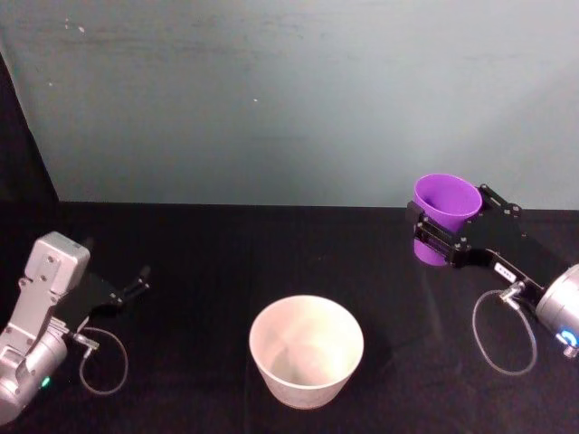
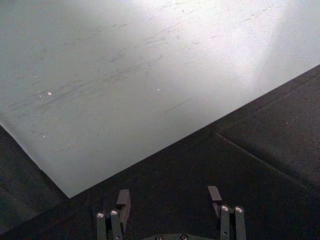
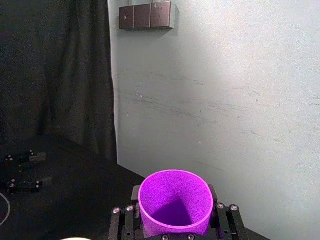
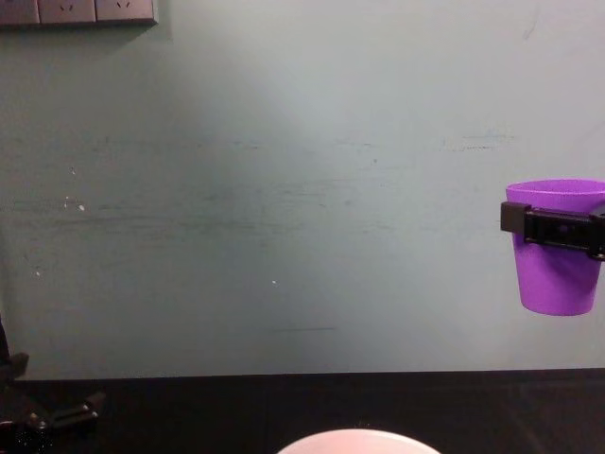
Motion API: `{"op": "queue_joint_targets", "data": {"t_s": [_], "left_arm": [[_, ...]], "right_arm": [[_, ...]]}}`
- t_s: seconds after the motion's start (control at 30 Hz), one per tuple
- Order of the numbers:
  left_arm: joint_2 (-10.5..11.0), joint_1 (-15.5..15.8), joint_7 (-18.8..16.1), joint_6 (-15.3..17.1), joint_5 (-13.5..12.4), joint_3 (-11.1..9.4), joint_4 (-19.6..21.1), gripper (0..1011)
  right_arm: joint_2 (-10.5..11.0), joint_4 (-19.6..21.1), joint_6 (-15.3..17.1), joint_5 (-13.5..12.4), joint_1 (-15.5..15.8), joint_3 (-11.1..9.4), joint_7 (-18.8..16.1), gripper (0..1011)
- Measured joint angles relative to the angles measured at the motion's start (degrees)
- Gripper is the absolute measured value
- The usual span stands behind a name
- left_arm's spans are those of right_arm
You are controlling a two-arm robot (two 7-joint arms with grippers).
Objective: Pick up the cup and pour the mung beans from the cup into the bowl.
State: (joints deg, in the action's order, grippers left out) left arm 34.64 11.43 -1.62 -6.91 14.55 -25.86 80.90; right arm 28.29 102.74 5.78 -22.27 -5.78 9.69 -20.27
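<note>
Right gripper (image 1: pixel 450 221) is clamping the cup (image 1: pixel 446 199) around its upper wall, just below the rim; jaws are closed onto it from both sides. In the right wrist view the gripper (image 3: pixel 175 210) is framing the cup (image 3: pixel 175 202) with a finger (image 3: pixel 135 194) on either side. The cup is sitting upright, mouth up, not tilted. From the chest camera the cup (image 4: pixel 558 274) is hanging well above the black table (image 4: pixel 284 407), with a black finger (image 4: pixel 553 227) crossing its upper part. I cannot tell what is inside the cup.

The bowl (image 1: pixel 303 380) is standing on the table front and centre, to the left of the cup, nearer the robot and well apart from it; its rim (image 4: pixel 357 440) is just showing at the chest view's bottom edge.

Left gripper (image 1: pixel 136 285) is sitting low at the table's left side, well apart from the bowl. In the left wrist view the gripper (image 2: pixel 169 197) is showing its fingers (image 2: pixel 123 200) spread wide with nothing between them; it is facing the pale wall (image 2: pixel 150 75).
</note>
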Motion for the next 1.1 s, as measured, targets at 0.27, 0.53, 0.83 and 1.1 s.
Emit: {"op": "queue_joint_targets", "data": {"t_s": [0.27, 0.53, 0.83, 1.1], "left_arm": [[0.0, 0.0, 0.0, 0.0, 0.0, 0.0, 0.0, 1003], [0.0, 0.0, 0.0, 0.0, 0.0, 0.0, 0.0, 1003], [0.0, 0.0, 0.0, 0.0, 0.0, 0.0, 0.0, 1003], [0.0, 0.0, 0.0, 0.0, 0.0, 0.0, 0.0, 1003]], "right_arm": [[0.0, 0.0, 0.0, 0.0, 0.0, 0.0, 0.0, 747], [0.0, 0.0, 0.0, 0.0, 0.0, 0.0, 0.0, 746], [0.0, 0.0, 0.0, 0.0, 0.0, 0.0, 0.0, 747], [0.0, 0.0, 0.0, 0.0, 0.0, 0.0, 0.0, 747]]}}
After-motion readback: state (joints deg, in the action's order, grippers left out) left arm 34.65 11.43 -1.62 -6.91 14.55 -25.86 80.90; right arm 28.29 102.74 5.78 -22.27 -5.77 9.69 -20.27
